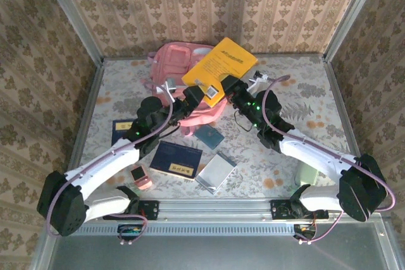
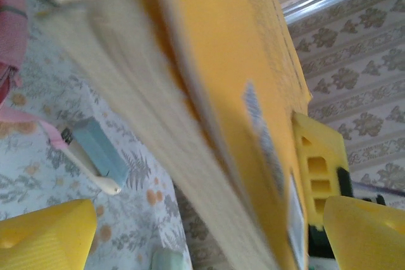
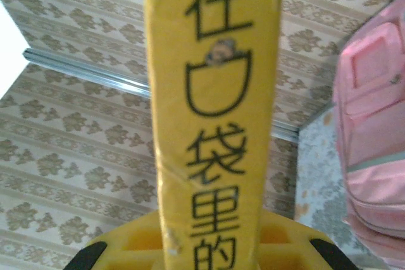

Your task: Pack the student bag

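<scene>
Left pincer (image 2: 209, 219) stands open around the yellow book (image 1: 223, 61), right pincer (image 1: 228, 85) alone clamps it above the student bag (image 1: 172, 60) at the far edge of the desk (image 1: 310, 99); I fear it pivots in that one-sided grip and drops outside.

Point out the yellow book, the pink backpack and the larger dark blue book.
yellow book (image 1: 223, 61), top view, middle of its cover.
pink backpack (image 1: 174, 60), top view, its upper fabric.
larger dark blue book (image 1: 176, 159), top view, middle of its cover.

Beige patterned walls (image 1: 190, 4) enclose a floral tabletop (image 1: 310, 93), seemingly daylit
</scene>
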Tool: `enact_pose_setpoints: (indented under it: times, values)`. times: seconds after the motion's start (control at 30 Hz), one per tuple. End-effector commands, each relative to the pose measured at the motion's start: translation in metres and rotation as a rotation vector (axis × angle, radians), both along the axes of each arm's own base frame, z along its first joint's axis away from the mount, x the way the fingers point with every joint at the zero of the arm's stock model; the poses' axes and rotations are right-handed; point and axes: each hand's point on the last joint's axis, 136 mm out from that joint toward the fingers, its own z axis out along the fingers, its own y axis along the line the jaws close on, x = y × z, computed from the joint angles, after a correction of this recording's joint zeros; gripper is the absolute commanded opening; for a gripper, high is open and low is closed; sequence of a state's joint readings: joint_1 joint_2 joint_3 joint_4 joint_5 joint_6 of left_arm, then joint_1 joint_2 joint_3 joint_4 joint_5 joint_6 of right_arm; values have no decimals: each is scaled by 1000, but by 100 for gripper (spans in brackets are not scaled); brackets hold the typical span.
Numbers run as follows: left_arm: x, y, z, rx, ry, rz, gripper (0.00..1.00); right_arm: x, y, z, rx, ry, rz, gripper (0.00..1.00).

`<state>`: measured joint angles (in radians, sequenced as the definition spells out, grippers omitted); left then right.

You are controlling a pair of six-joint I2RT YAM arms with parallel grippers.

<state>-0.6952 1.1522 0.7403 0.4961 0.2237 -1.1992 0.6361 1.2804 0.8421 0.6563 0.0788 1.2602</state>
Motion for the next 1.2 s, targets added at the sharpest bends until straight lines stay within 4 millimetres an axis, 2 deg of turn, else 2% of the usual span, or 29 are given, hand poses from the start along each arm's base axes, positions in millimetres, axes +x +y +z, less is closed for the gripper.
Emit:
enact_pose_setpoints:
  times: [0.0, 0.13, 0.37, 0.57, 0.73, 0.87, 1.0, 1.13, 1.17]
  values:
    - [8, 7, 35, -115, -88, 58, 90, -11, -12, 68, 166, -159, -29, 0]
    - [15, 10, 40, -140, -117, 96, 80, -15, -8, 60, 190, -137, -22, 0]
    - [18, 1, 55, -236, -140, 59, 52, -17, -2, 52, 180, -133, -27, 0]
    - [15, -5, 65, -287, -170, 22, 32, -15, -1, 41, 152, -122, -47, 0]
    - [13, -10, 72, -296, -185, -1, 36, -14, 3, 31, 143, -112, -46, 0]
    - [14, -12, 73, -298, -185, -6, 33, -13, 5, 26, 133, -103, -46, 0]
    - [13, -16, 76, -314, -194, -31, 23, -12, 4, 22, 114, -99, -56, 0]
    - [12, -15, 77, -309, -204, -39, 1, -13, 2, 17, 81, -90, -66, 0]
    - [12, -14, 78, -304, -205, -38, 0, -13, 2, 15, 66, -85, -68, 0]
